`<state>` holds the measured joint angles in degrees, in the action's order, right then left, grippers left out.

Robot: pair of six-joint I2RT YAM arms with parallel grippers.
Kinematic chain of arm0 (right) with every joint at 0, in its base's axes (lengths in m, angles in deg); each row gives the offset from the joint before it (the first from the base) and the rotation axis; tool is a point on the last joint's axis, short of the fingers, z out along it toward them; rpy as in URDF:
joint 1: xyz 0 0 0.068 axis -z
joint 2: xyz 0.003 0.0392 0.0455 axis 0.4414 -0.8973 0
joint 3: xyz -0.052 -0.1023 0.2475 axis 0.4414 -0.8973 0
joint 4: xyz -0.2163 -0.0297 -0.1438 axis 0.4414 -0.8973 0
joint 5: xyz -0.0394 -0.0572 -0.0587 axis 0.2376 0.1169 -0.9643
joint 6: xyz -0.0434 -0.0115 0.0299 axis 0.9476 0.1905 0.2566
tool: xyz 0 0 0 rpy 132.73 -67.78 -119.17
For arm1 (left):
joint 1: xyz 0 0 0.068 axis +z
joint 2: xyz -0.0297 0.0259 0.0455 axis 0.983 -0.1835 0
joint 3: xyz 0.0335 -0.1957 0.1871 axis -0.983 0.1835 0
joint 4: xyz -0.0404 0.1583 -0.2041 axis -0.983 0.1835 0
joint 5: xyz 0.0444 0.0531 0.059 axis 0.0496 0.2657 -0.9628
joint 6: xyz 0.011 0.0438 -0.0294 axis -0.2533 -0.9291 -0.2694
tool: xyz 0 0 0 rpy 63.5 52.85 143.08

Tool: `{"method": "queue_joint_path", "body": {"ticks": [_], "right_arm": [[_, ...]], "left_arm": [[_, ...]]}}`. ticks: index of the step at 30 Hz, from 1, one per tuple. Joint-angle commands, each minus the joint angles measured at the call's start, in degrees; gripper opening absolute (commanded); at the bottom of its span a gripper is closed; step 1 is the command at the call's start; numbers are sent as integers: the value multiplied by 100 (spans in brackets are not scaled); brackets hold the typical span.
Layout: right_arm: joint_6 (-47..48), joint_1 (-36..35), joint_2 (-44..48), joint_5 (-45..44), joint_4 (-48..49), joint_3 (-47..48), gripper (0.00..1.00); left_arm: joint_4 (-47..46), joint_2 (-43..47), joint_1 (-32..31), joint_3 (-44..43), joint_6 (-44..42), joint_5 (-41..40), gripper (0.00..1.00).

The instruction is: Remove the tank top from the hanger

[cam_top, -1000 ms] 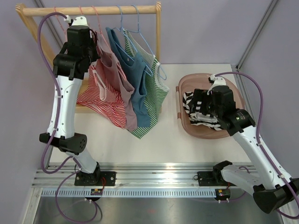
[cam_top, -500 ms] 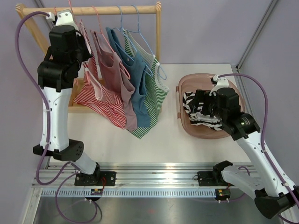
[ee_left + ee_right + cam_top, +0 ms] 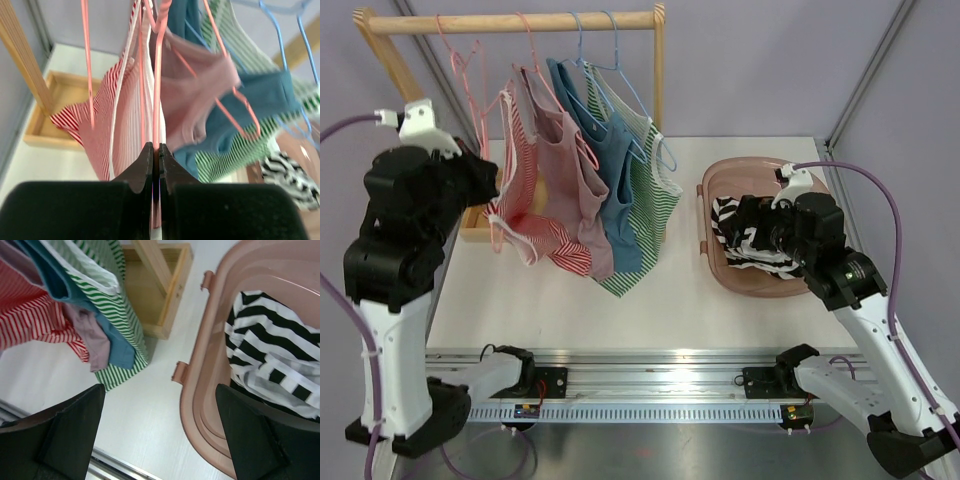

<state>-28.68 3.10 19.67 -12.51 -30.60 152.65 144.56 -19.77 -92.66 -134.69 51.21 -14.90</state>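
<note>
Pinching the red striped tank top [image 3: 120, 125], the left gripper [image 3: 155, 155] is fully closed; the garment is held off the rail near the left end of the rack [image 3: 520, 21], against the mauve top [image 3: 565, 150]; the right gripper [image 3: 160, 390] gapes wide and empty above the basket [image 3: 200, 405].

The tank top [image 3: 520, 170] is red-and-white striped with white trim. It hangs in the upper left of the overhead view, bunched and drawn out to the left, and its lower hem sags towards the surface. Its hanger [image 3: 159, 80] is thin coral-pink wire and stands nearly upright in the left wrist view, against the top's white edge. The closed left hand [image 3: 156, 150] pinches wire and trim together. Whether the straps are on the hanger cannot be told.
</note>
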Motion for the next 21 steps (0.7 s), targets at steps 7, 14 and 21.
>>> {"method": "queue_joint_path", "body": {"ticks": [7,14,21], "right_arm": [[-461,15,32,2322,1459,-641,99],[-1296,-536,-460,2984,3162,-1599,100],[-1683,-2532,-1566,816,4456,-1854,100]], "left_arm": [[-179,2594,14,3247,321,1671,0],[411,3580,14,4497,31,3190,0],[184,3880,14,5429,-23,4772,0]]}}
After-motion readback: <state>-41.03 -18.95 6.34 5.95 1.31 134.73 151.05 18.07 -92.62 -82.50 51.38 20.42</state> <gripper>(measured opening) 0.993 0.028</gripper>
